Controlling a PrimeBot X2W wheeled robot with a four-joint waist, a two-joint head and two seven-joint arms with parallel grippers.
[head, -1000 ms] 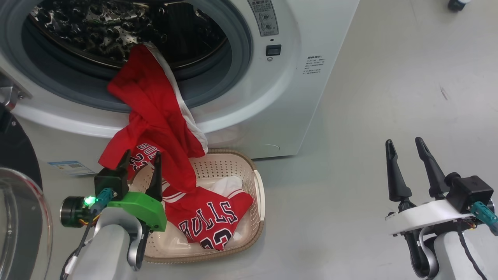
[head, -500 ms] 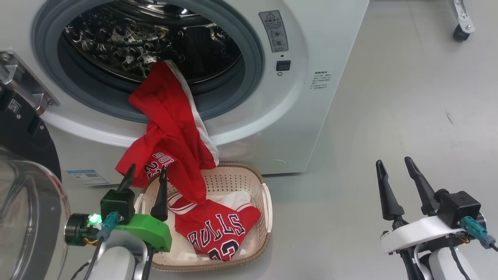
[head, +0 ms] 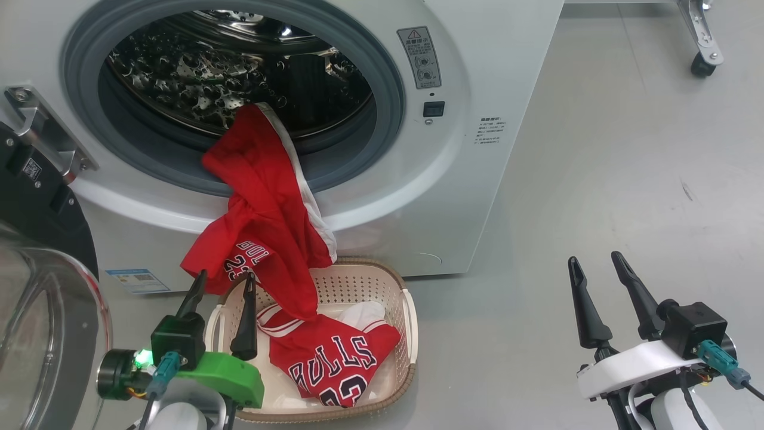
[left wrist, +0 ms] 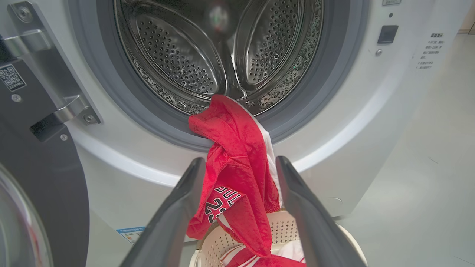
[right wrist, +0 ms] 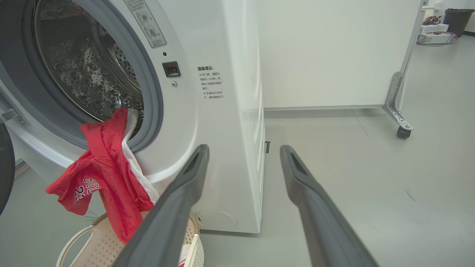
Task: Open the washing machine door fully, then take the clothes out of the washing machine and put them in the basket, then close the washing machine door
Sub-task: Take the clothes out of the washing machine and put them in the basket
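The white washing machine [head: 477, 167] stands with its washing machine door [head: 42, 298] swung open at the left. Red shorts [head: 262, 197] with a white stripe hang from the drum's lip over the grey seal, their lower end reaching into the cream basket [head: 410, 322]. A red BULLS jersey [head: 334, 358] lies in that basket. My left gripper [head: 225, 276] is open just in front of the hanging shorts [left wrist: 237, 148], which show between its fingers without being touched. Far off to the right, my right gripper [head: 594, 258] is open over bare floor, holding nothing.
The steel drum [left wrist: 193, 55] looks bare behind the shorts. The open door and its hinge bracket [head: 48, 137] crowd my left side. A wheeled white partition [right wrist: 399, 111] stands behind the machine on the right, with grey floor [head: 627, 149] between.
The head camera has tilted up, so the picture has slid down and more of the drum shows. Both grippers stay open. The clothes have not moved.
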